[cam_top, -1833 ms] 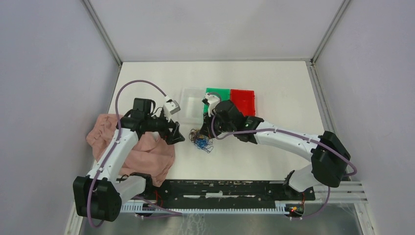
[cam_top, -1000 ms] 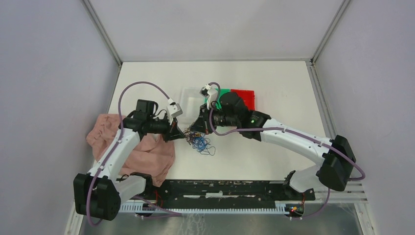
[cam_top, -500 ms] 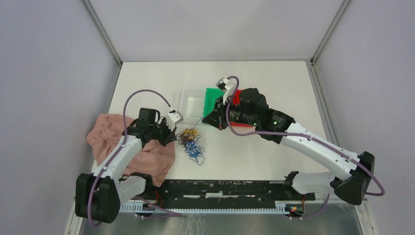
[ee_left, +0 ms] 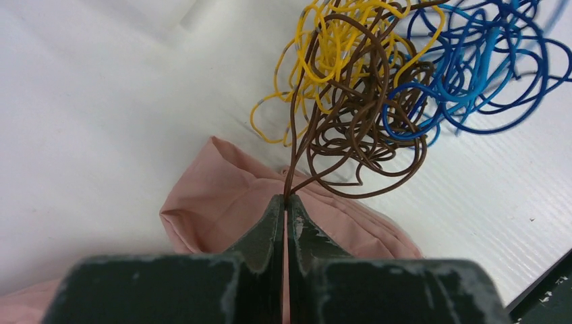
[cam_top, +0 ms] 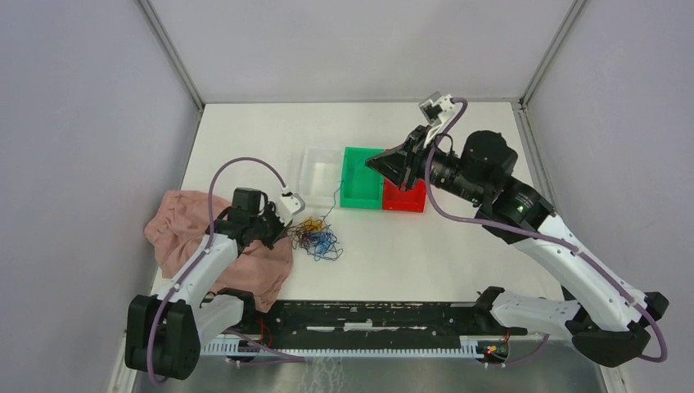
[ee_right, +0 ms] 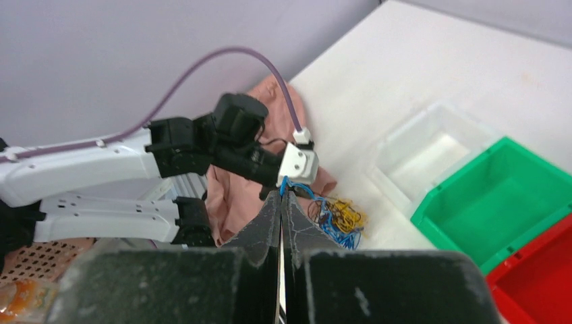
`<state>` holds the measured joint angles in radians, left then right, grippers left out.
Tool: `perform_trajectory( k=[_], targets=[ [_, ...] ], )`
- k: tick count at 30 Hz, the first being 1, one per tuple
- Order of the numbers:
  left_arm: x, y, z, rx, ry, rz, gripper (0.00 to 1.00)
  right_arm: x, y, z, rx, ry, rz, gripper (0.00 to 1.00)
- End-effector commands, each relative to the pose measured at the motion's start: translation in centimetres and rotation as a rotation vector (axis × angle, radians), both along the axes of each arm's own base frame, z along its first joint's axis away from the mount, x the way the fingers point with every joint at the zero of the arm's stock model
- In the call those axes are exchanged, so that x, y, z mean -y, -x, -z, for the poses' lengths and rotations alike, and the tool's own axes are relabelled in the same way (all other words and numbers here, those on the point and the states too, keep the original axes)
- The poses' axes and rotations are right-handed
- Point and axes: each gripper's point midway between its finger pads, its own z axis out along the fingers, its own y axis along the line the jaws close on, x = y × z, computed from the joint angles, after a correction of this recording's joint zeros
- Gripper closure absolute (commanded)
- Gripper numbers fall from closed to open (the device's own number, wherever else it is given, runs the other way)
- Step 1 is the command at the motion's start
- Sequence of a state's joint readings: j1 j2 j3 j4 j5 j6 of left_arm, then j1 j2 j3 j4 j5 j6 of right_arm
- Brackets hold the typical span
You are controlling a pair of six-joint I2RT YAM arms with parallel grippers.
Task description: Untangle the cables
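Closest to me, on the left, a pink cloth [cam_top: 176, 223] lies crumpled on the white table [cam_top: 458, 237]. The left gripper [cam_top: 284, 232] sits low over the cloth's edge, its jaws pressed together on a single brown cable [ee_left: 291, 148] that runs straight out of the heap. Just past its tips lie the cables [cam_top: 316, 238], a loose knot of yellow, brown and blue loops on the bare table, with a few brown loops lapping onto the cloth, in front of the bins and inside none of them. Farther back three bins stand side by side: a clear bin [cam_top: 311, 187] on the left, a green bin [cam_top: 360, 203] in the middle and a red bin [cam_top: 404, 202] on the right, partly hidden under the arm. The right gripper [cam_top: 371, 161] hangs above the green one, raised well off the table, its jaws closed on a thin blue cable [ee_right: 286, 183] that stretches down toward the knot
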<state>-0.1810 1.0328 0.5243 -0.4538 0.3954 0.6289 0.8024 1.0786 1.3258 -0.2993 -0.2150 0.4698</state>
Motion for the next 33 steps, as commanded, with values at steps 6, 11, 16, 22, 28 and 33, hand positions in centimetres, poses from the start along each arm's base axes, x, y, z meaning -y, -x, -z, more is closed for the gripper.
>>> perform_trajectory(
  k=[6,11,16,22,28,33],
  targets=[
    [-0.3,-1.9,-1.7,0.124,-0.03,0.012,0.97,3.5,0.9,-11.3,0.173,-0.225,0.06,1.0],
    [-0.4,-1.4,-0.7,0.113,-0.05,0.027,0.97,4.7,1.8,-15.5,0.226,-0.278,0.057,1.0],
    [-0.5,-1.4,-0.7,0.118,-0.055,0.028,0.97,6.6,2.1,-18.9,0.29,-0.296,0.114,1.0],
    [-1.2,-1.3,0.2,0.128,-0.107,0.038,0.97,8.8,3.0,-21.8,0.35,-0.309,0.169,1.0],
    [-1.7,-1.2,1.1,0.143,-0.148,0.048,0.97,12.2,3.6,-24.7,0.419,-0.334,0.297,1.0],
    [-2.0,-1.4,1.5,0.147,-0.171,0.043,0.97,14.5,2.9,-25.4,0.434,-0.296,0.419,1.0]
  ],
)
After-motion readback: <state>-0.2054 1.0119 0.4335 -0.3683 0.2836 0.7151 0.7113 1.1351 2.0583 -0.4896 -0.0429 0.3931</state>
